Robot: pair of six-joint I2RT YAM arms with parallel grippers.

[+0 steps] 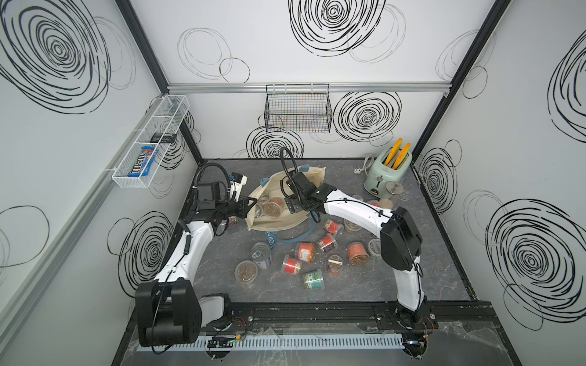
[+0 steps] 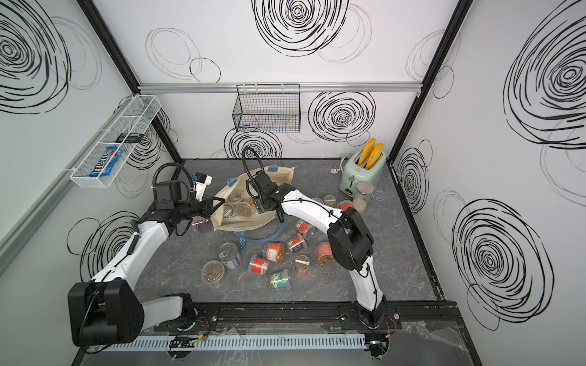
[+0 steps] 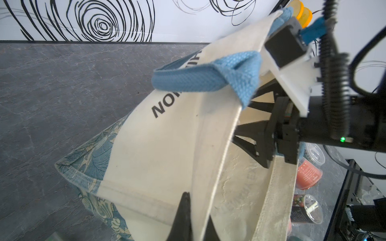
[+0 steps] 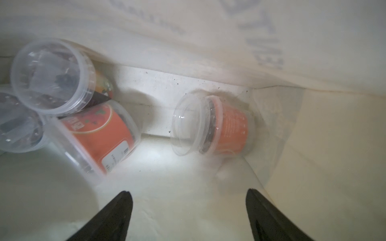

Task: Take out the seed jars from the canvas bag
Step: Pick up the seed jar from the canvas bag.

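The cream canvas bag (image 1: pixel 285 223) (image 2: pixel 244 225) stands upright on the table, mouth held open. My left gripper (image 1: pixel 250 203) (image 3: pixel 196 208) is shut on the bag's rim, cloth pinched between its fingers. My right gripper (image 4: pixel 188 194) (image 3: pixel 238 125) is inside the bag, open, with nothing between its fingers. Ahead of it an orange-labelled seed jar (image 4: pixel 217 125) lies on its side. A red-labelled jar (image 4: pixel 98 135) and a clear-lidded jar (image 4: pixel 52 77) lie apart from it. Several more seed jars (image 1: pixel 306 252) (image 2: pixel 274 252) are scattered on the table in front of the bag.
A mint toaster (image 1: pixel 388 172) stands at the back right with a jar beside it. A tin can (image 1: pixel 261 255) lies among the jars. One jar (image 1: pixel 233 221) sits under my left wrist. A wire basket (image 1: pixel 298 111) hangs on the back wall.
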